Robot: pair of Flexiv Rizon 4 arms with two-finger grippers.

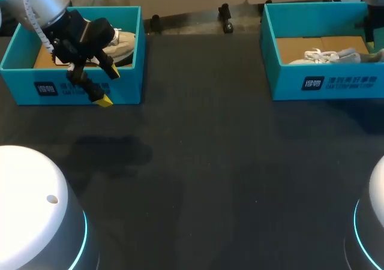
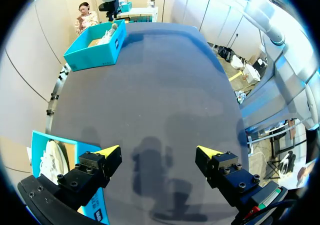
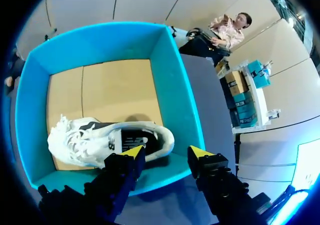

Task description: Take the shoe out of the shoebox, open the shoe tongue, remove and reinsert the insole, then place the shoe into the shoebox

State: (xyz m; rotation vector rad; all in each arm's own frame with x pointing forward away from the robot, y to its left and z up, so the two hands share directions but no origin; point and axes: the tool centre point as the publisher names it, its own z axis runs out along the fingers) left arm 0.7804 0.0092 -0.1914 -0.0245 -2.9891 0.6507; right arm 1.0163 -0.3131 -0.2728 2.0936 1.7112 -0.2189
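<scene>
**Step 1 (shoe out of box): not yet gripped**

The right gripper (image 3: 167, 152) is hovering just above the right shoebox (image 1: 324, 84), fingers standing apart and holding nothing. The shoe (image 3: 100, 137) is lying inside the right shoebox, pressed along the wall nearest the gripper, laces pointing away from it. I am judging the take-out step to be only beginning.

One fingertip is sitting over the heel end of the shoe. The other is hanging over the wall or just outside it. Next move, as I read it: shifting inward so both fingers are clearing the wall, then descending onto the heel collar.

Risk: the outer finger catching the rim, or the box dragging.

The left gripper (image 1: 109, 87) is waiting well apart from the right shoebox, fingers apart and empty, over the front wall of the left shoebox (image 1: 36, 57).

Between the boxes the table (image 1: 210, 162) is offering open room for tongue and insole work.
</scene>
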